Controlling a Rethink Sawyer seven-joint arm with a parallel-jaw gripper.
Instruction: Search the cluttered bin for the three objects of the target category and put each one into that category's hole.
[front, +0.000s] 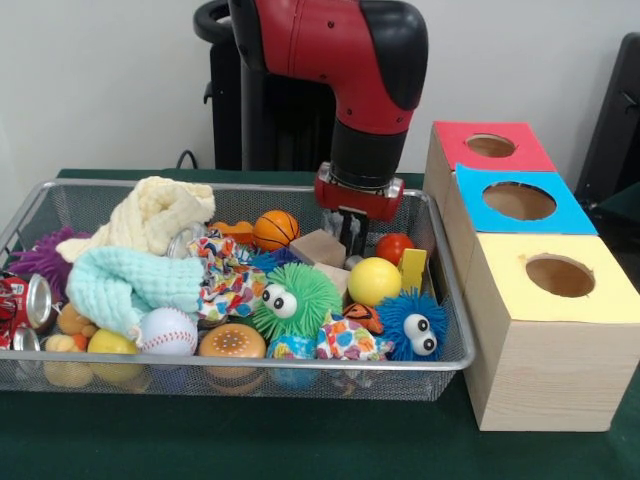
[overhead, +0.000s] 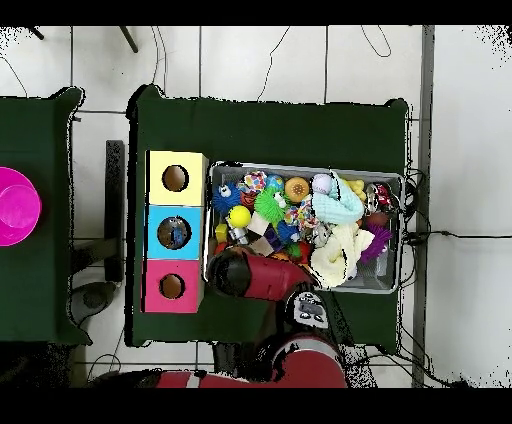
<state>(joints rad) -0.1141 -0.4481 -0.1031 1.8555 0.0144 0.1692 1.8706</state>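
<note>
The wire mesh bin is full of toys and also shows in the overhead view. The red-topped box's round hole is at the far end of the box row, also seen from above. My gripper hangs low over the bin's far right part, open and empty, its tips between a wooden block and a red ball. A yellow ball lies just in front of it. In the overhead view the arm covers the gripper.
The blue-topped box and the yellow-topped box stand right of the bin. In the bin lie a basketball, a baseball, a green fuzzy toy, a blue fuzzy toy, cloths and cans.
</note>
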